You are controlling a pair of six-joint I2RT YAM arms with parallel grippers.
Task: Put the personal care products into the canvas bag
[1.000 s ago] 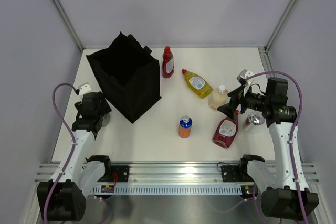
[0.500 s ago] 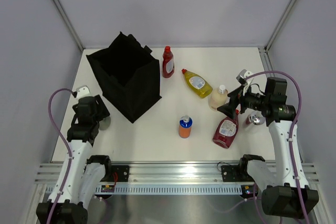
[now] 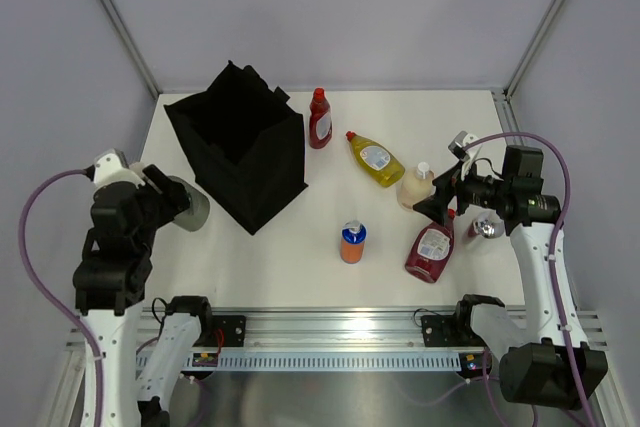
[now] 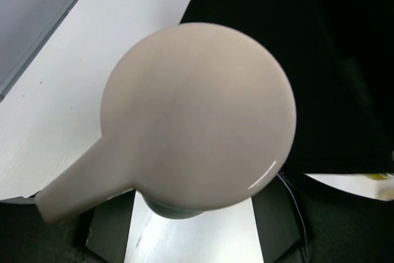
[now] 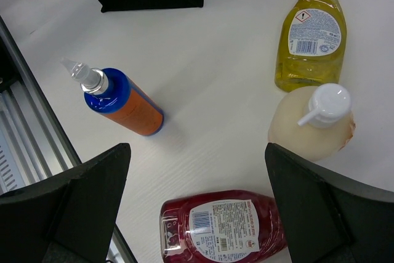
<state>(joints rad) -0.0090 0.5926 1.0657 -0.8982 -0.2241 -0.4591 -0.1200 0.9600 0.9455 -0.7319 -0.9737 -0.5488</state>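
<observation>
While R jaws gape, maroon btl (image 5: 221, 227) lies flat.

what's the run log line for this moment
left tool: holding pale round item beside canvas bag | right tool: open, by maroon bottle

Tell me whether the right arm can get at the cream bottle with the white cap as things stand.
Probably yes. The right gripper hangs close beside the cream bottle with its jaws open, and nothing covers the bottle. The yellow bottle lies right next to it, so that side looks tight.
</observation>
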